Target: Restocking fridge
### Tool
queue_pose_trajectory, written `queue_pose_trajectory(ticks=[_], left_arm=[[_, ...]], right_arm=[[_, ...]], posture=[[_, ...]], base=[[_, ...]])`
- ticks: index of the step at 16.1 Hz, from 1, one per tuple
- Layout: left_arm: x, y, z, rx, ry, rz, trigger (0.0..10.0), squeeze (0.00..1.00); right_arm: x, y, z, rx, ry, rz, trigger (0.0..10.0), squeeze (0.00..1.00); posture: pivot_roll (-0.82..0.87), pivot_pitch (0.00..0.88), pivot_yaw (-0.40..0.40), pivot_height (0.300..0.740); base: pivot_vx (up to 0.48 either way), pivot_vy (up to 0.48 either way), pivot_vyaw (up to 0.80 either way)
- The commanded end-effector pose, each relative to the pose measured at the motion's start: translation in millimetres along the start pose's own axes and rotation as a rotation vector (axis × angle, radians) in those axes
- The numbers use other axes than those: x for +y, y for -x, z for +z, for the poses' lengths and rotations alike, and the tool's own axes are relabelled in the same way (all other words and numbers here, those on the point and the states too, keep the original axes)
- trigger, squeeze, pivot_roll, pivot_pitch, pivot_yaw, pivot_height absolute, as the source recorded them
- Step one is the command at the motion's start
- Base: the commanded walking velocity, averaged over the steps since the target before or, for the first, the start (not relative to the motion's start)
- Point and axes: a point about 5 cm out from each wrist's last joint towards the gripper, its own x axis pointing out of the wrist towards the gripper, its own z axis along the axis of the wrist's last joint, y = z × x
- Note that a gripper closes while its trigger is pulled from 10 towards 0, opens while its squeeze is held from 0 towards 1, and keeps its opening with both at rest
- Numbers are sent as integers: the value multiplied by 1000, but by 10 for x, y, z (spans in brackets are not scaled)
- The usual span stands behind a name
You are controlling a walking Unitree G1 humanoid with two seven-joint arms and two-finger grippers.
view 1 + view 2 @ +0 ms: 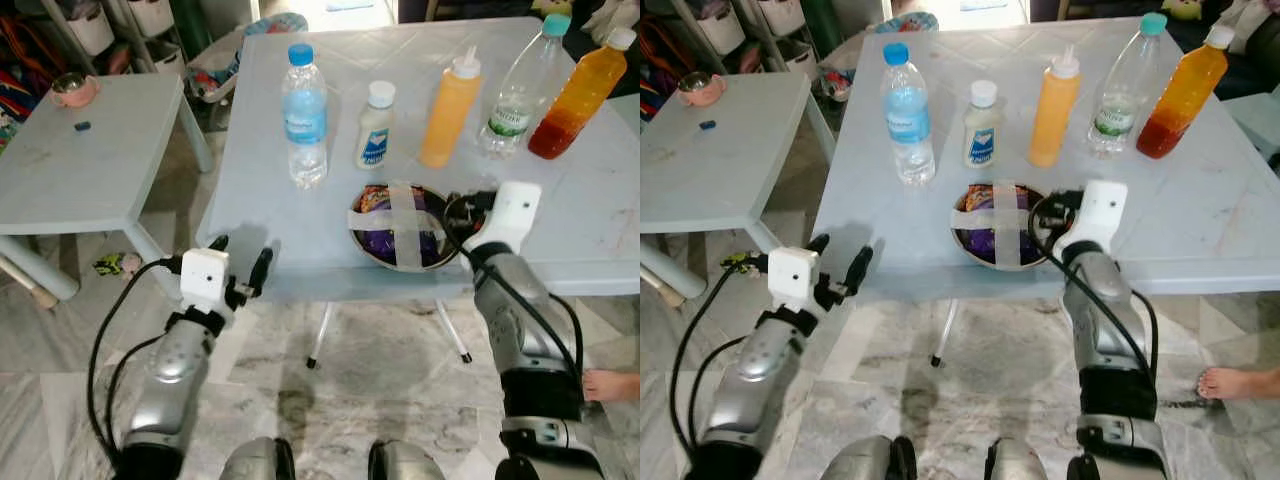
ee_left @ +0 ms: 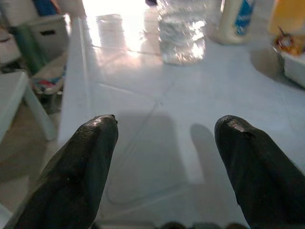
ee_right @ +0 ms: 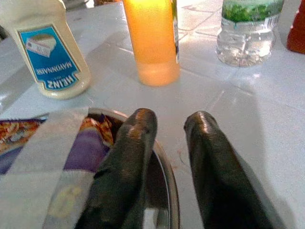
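Standing at the near edge of a pale blue table (image 1: 600, 230), ready to gather goods for the fridge. Lined up across the top: water bottle (image 1: 304, 115), mayonnaise bottle (image 1: 374, 125), orange squeeze bottle (image 1: 450, 110), a second clear bottle (image 1: 518, 95) and a bottle of orange-red liquid (image 1: 580, 95). Closest in, a metal bowl (image 1: 402, 226) of snack packets, sealed with crossed strips of tape.

Right gripper (image 3: 167, 143) poised at the bowl's rim on its right side, one finger over the inside wall and the other outside, jaws parted by a narrow gap and not yet visibly clamped on anything. Left gripper (image 2: 164, 138) hovering at the table's near left corner, spread wide and holding nothing, well short of the water bottle.

Likely step in hand: pinching the bowl's rim. Best done by seating the rim deep between the fingers before closing, then lifting level so the taped contents do not shift. A thin rim grip on a loaded bowl risks tipping; worth bringing the left gripper under the opposite side for support.
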Motion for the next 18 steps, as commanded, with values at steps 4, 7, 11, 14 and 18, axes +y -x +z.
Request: queue_pose_trajectory(ticks=[4, 7, 11, 14, 18], left_arm=[[-34, 105, -29, 57, 39, -171, 10000, 0], [-8, 165, -70, 77, 33, -182, 10000, 0], [-82, 157, -60, 82, 42, -216, 10000, 0], [-108, 178, -60, 83, 45, -222, 10000, 0], [-90, 210, -61, 90, 42, -215, 10000, 0]], right_arm=[[48, 117, 44, -16, -26, 15, 10000, 1000], [167, 381, -27, -22, 33, 59, 10000, 1000], [197, 454, -66, 8, 16, 62, 10000, 1000], [30, 405, -148, 92, -28, -10, 10000, 937], [-11, 446, -98, 59, -13, -24, 10000, 0]], posture=[[-14, 144, 70, 740], [-23, 155, 73, 740], [-27, 159, 76, 740], [-16, 164, 76, 740], [-14, 167, 76, 740]], base=[[0, 0, 0], [0, 0, 0], [0, 0, 0], [0, 0, 0], [0, 0, 0]])
